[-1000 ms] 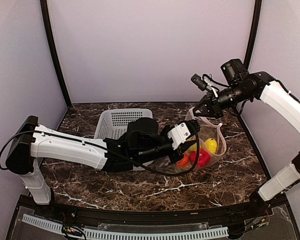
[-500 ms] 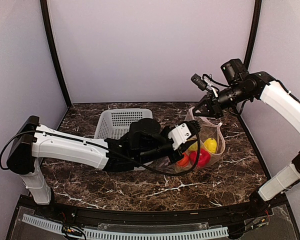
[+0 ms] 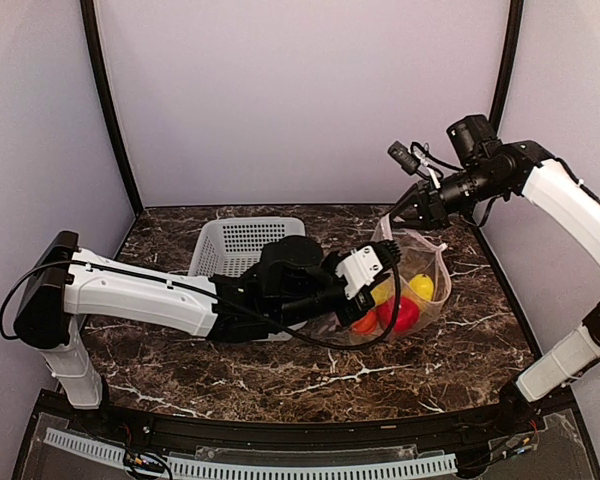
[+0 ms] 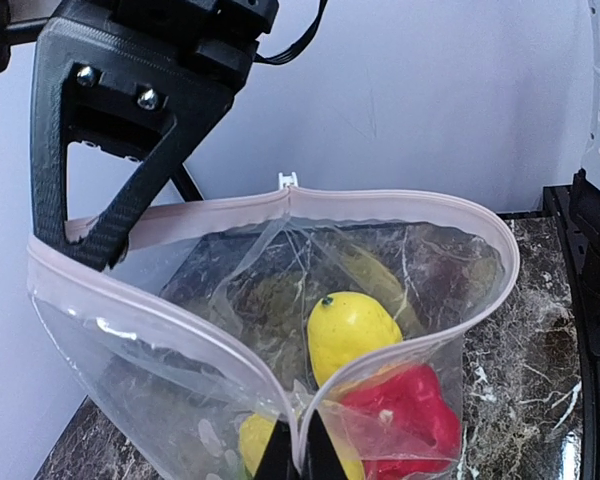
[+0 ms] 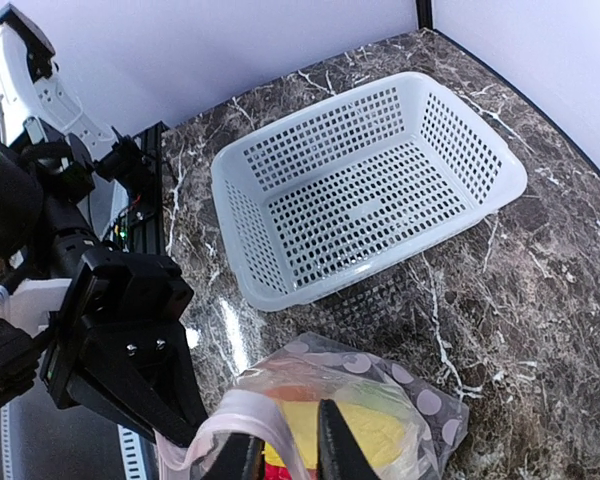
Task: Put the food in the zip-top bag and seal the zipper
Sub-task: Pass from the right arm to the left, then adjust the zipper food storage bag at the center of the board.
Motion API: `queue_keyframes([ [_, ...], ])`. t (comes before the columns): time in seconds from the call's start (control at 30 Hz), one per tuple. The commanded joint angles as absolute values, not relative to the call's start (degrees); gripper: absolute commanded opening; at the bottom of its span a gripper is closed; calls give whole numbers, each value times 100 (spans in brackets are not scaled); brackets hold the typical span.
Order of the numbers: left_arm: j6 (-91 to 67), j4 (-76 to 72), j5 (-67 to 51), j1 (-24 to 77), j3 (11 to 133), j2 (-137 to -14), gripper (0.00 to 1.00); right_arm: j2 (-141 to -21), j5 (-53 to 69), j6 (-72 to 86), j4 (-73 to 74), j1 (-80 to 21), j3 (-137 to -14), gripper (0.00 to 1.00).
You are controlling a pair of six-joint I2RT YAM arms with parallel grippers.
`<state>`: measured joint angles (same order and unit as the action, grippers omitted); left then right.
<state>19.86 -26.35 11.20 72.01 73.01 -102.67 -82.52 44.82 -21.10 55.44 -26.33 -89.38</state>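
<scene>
**A:** Dark marbled table point(image 3: 280, 385), pale lilac walls, and the white mesh basket point(image 5: 242, 245) has nothing in it. So the food is all in?

**B:** It looks that way. The zip-top bag point(image 4: 160, 370) is held upright over the right part of the table. A yellow lemon point(image 4: 352, 330) and a red pepper point(image 4: 405, 415) lie low inside it, and the mouth gapes wide.

**A:** And the claws?

**B:** The left gripper point(image 4: 298, 447) is pinched tight on the zipper point(image 4: 400, 203) at the near end, drawing the two lips into a V. The right gripper point(image 5: 285, 435) is at the back lip, partway along, with its jaws a narrow way apart. I can't tell whether the strip is caught between them.

**A:** So sealing is the step.

**B:** I'd judge so. It wants the far end gripped firmly and pulled taut so both lips line up. Then the left pinch slides along the strip from end to end. Slack film could let the tracks miss each other, and a tilt could spill the fruit.
</scene>
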Motion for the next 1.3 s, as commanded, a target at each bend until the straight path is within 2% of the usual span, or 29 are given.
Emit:
queue_keyframes([
  [0.0,1942,-2348,1155,7182,7385,-9799,1,-8415,5324,-1983,5563,-2043,-9245,22],
  [0.3,1793,-2072,1091,7017,7123,-9326,1,-8289,6395,-3059,6134,-519,-8927,30],
  [0.47,1755,-1772,854,6882,7093,-9183,1,-8292,6759,-4658,6985,348,-8609,32],
  [0.57,1737,-1621,816,6809,7109,-9138,1,-8189,6749,-5919,7473,455,-8142,32],
  [0.67,1666,-1628,815,6747,7064,-9110,1,-8044,6689,-6471,7373,482,-7599,32],
  [0.87,1574,-1635,826,6702,7036,-9111,1,-8059,6865,-6167,6514,483,-7040,34],
  [1.27,1487,-1717,817,6609,7010,-9168,1,-8617,7416,-6079,6131,229,-7140,35],
])
